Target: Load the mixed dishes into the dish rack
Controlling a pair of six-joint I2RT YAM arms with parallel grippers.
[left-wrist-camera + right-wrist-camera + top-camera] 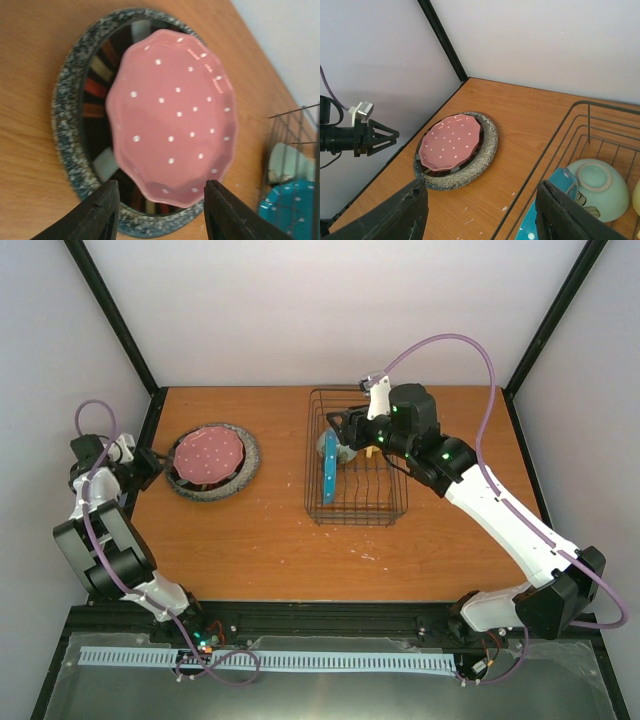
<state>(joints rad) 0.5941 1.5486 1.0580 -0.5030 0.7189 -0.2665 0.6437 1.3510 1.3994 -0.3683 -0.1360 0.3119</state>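
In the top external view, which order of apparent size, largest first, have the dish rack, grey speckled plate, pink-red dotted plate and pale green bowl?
1. dish rack
2. grey speckled plate
3. pink-red dotted plate
4. pale green bowl, only partly visible, yet clearly smallest

Left arm was folded back on itself at the far left of the overhead view: upper link leaned away from the base, elbow bent sharply, forearm ran up to the wrist. Left gripper pointed right, tipped well downward. Its jaws stood apart and gripped nothing.

Right arm reached diagonally from its base at lower right, up and to the left, with the elbow bent tight near the base. Right gripper pointed left, tipped slightly down. Jaws were spread wide, both dark fingers showed in its wrist view, and nothing was held.
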